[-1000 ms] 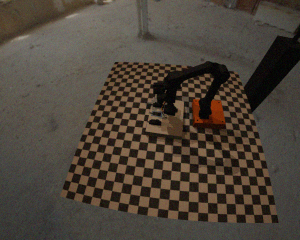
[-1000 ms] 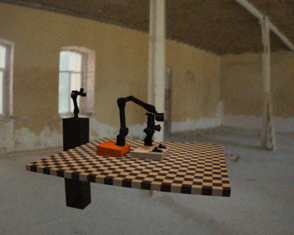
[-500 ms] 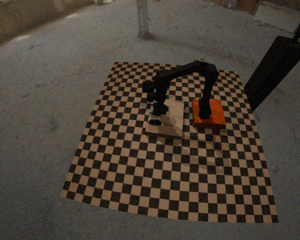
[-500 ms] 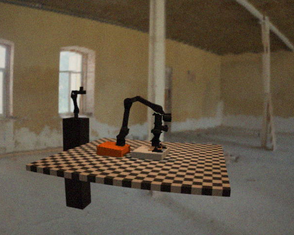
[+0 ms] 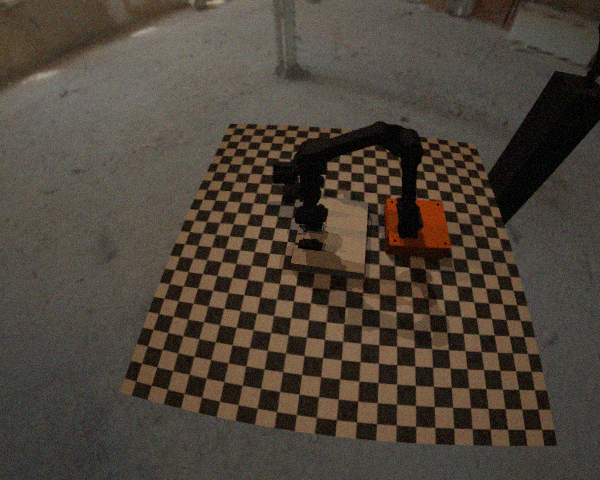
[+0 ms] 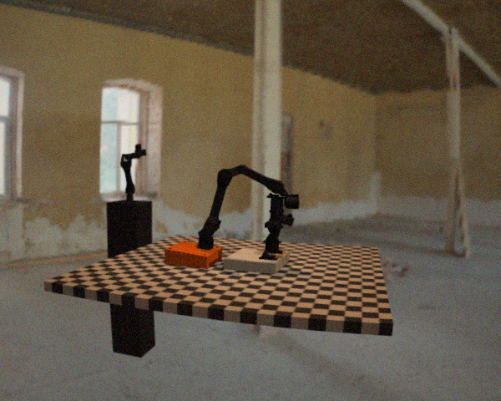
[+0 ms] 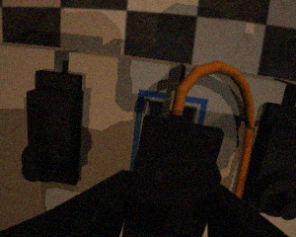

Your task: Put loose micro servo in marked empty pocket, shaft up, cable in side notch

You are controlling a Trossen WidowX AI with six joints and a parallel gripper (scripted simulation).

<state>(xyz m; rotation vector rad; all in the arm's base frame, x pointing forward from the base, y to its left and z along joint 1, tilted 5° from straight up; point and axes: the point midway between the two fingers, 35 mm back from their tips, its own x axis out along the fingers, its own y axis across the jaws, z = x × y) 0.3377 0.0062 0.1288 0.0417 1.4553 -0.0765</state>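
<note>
My gripper (image 5: pixel 311 223) (image 6: pixel 271 253) (image 7: pixel 170 188) points down over the beige deck (image 5: pixel 351 235) (image 6: pixel 248 255) and is shut on the black micro servo (image 7: pixel 183 140). In the wrist view the servo overlaps the blue-outlined pocket, covering most of it; the blue outline (image 7: pixel 137 130) shows at its left, top and upper right. Dark pocket parts show just beyond the servo's far end. The orange cable (image 7: pixel 218 66) rises from that end and arches to the right, outside the outline. How high the servo is, its shaft and whether its ears touch the deck cannot be told.
Fitted black servos flank the pocket, one at left (image 7: pixel 54 133) and one at right (image 7: pixel 281 153) in the wrist view. The orange base block (image 5: pixel 432 224) (image 6: pixel 190 254) stands beside the deck on the checkered table (image 5: pixel 341 356) (image 6: pixel 328 297). A second arm (image 6: pixel 129 172) stands on a black pedestal behind.
</note>
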